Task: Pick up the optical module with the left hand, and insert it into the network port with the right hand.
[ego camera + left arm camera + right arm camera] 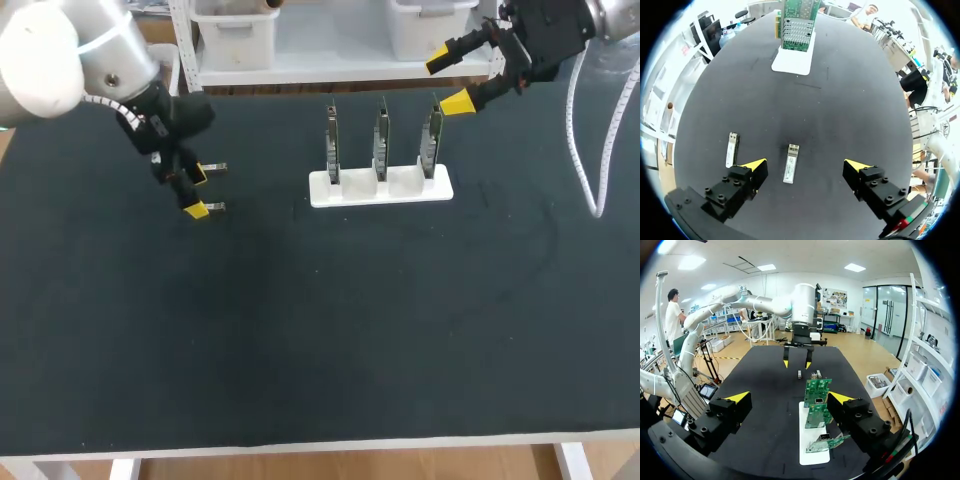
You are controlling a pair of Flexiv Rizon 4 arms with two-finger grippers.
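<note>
- From the head camera: shows the left claw (203, 190) low over the far left part of the black surface (300, 340), fingers spread and pinching nothing.
- Shows the right claw (450, 82) up at the far edge, just past the right end of the white card stand (380, 187), also spread and empty. Two modules can be picked out here, small and silver, just past the left claw's fingertips.
- From the left wrist: places one optical module (791, 163) flat on the surface between the spread fingers. Sits off-centre, nearer one finger than the other, touching neither.
- Puts a second module (731, 149) outside the claw, just beside that nearer finger and roughly parallel to the first.
- Long axis of the module between the fingers: runs straight ahead of the claw toward the card stand, so along the far edge and across the line joining the fingertips. Leaves the fingers facing its long sides. Cannot tell which end is the plug.
- From the right wrist: looks over the stand and its three upright green cards (816, 390), just ahead of the spread right fingers, toward the left claw beyond. Shows both modules only as small slivers beneath that claw, well apart from the right one.
- Judged from this: left arm far nearer. Seems to call for a small sideways shift to centre, then a straight drop and a squeeze on the long sides.
</note>
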